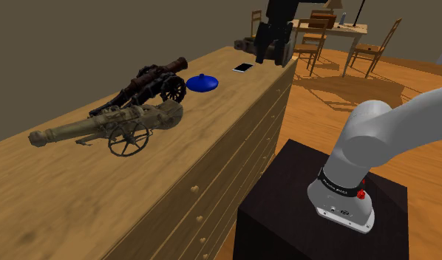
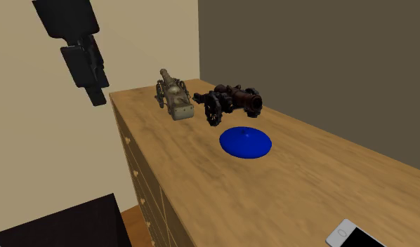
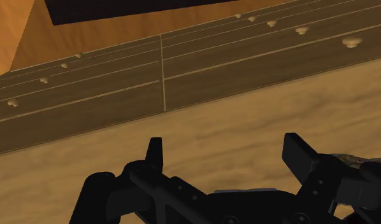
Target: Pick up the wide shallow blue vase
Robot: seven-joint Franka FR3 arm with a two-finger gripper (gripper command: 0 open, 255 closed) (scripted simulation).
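1. My end effector point(image 3: 226, 156) hangs above the counter point(image 1: 101, 185) edge, fingers point(image 3: 156, 151) wide apart, holding nothing.
2. The vase point(image 1: 202, 83) sits on the counter, below the end effector and well apart from it.
3. Nothing is done yet, I judge; approach, grasp and lift all remain.

Grainy wooden dresser top point(image 2: 328, 175) — smooth blue vase point(image 2: 245, 142).

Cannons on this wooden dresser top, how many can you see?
3. A pale cannon sits toward the shoulder view's left. A dark cannon stands just beyond it, beside the blue vase. Both show whole, and a third, brown one at the far end is partly hidden behind the gripper.
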